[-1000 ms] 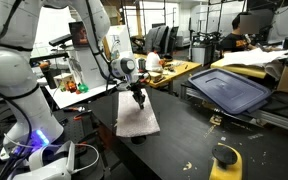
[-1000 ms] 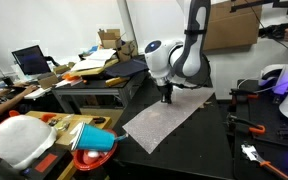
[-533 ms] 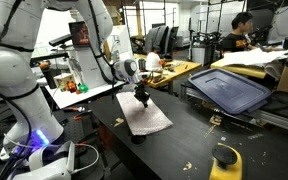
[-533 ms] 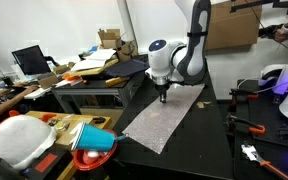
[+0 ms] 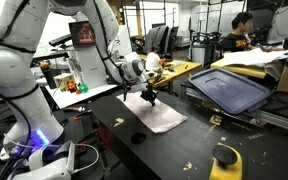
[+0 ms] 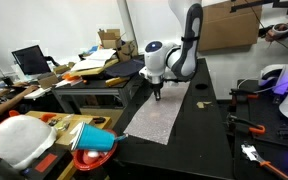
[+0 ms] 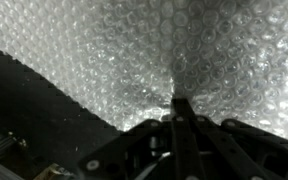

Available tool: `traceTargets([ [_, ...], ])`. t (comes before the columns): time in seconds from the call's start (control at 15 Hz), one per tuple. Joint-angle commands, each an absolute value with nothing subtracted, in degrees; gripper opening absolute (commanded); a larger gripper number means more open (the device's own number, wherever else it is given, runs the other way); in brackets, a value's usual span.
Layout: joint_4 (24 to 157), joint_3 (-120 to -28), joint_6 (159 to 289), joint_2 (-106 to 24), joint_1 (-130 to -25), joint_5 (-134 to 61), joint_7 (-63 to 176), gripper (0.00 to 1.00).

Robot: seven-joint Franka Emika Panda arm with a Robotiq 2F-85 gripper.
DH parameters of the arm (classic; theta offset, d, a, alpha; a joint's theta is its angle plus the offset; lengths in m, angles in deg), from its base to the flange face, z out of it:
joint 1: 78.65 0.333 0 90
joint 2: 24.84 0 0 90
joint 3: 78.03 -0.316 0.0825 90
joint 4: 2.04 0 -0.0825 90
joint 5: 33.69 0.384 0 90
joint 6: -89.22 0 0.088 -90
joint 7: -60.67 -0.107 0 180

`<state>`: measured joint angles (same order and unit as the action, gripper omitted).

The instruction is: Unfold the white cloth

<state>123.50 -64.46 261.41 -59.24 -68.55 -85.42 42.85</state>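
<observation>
The white bubble wrap (image 5: 161, 117) lies on the black table (image 5: 184, 150), thin and off-white; it shows in both exterior views, as a long strip in one (image 6: 160, 120). My gripper (image 5: 150, 99) hangs over its far part, shut on a pinched-up bit of the bubble wrap (image 6: 157, 94). In the wrist view the bubble wrap (image 7: 124, 50) fills most of the picture with a bubbly texture and rises to a peak between my shut fingertips (image 7: 180, 100). The black table shows at the lower left there.
A dark blue tray (image 5: 229, 90) leans at the right, with a cream-yellow pile of sheets (image 5: 252, 57) behind it. A small black disc (image 5: 137, 138) and a yellow object (image 5: 225, 160) sit on the table. Tools (image 6: 246, 126) lie at the table's other side.
My gripper has moved along the table toward the tray with the bubble wrap pinched in it. The bubble wrap has been turned and dragged toward the tray.
</observation>
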Motion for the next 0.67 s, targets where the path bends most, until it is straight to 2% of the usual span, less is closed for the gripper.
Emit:
traceTargets([
  [0.0,118.29,-63.83,263.01,-64.3,-69.51,-87.51,46.25,0.0],
  [0.6,112.57,-63.22,261.51,-65.43,-69.94,-88.59,49.0,0.0],
])
